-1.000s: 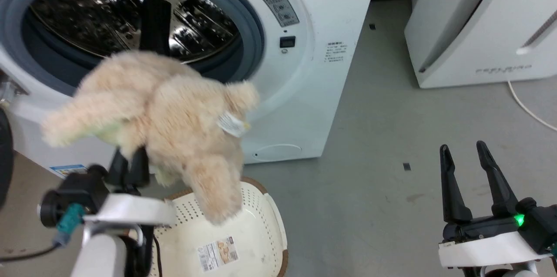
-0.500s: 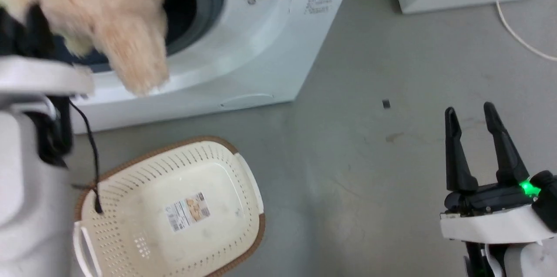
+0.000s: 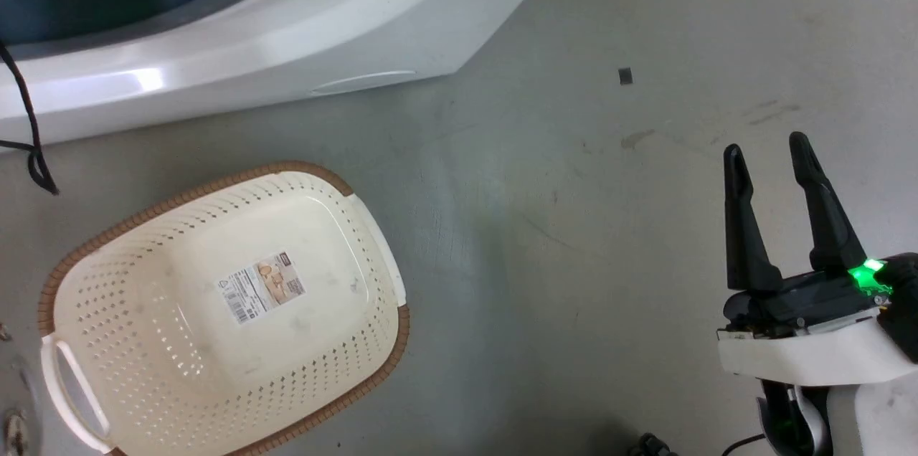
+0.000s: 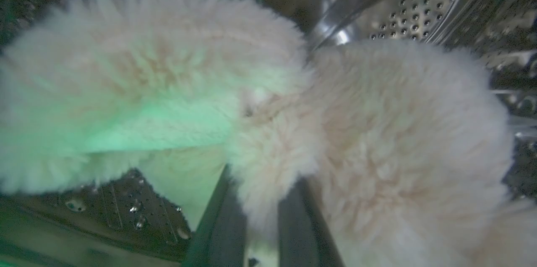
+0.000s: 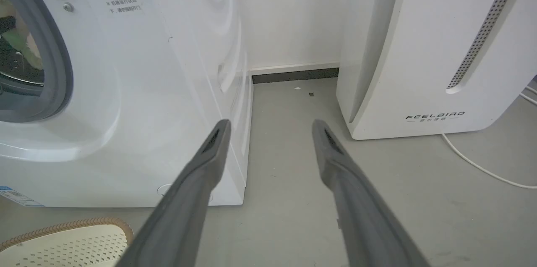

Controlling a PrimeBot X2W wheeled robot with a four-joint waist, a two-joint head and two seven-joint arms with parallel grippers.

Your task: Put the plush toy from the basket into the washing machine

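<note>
In left wrist view, the left gripper (image 4: 261, 200) is pinching a fold of the plush toy (image 4: 377, 141), w/ fur hanging down btw its two dark fingers (image 4: 214, 233), which are pressing in on it. The toy is sitting right above the fingertips, inside the steel drum (image 4: 413, 4). It is stretching left-right across that view in two shaggy lobes meeting over the gripper. Blur and green glow are making head vs. limbs impossible to tell. The right gripper (image 3: 766, 148) is hovering spread, nothing btw its fingers, above the floor (image 3: 574, 262). The basket (image 3: 215, 185) is lying near the washing machine (image 3: 301, 33), whose porthole is getting cut off at head view's top.
</note>
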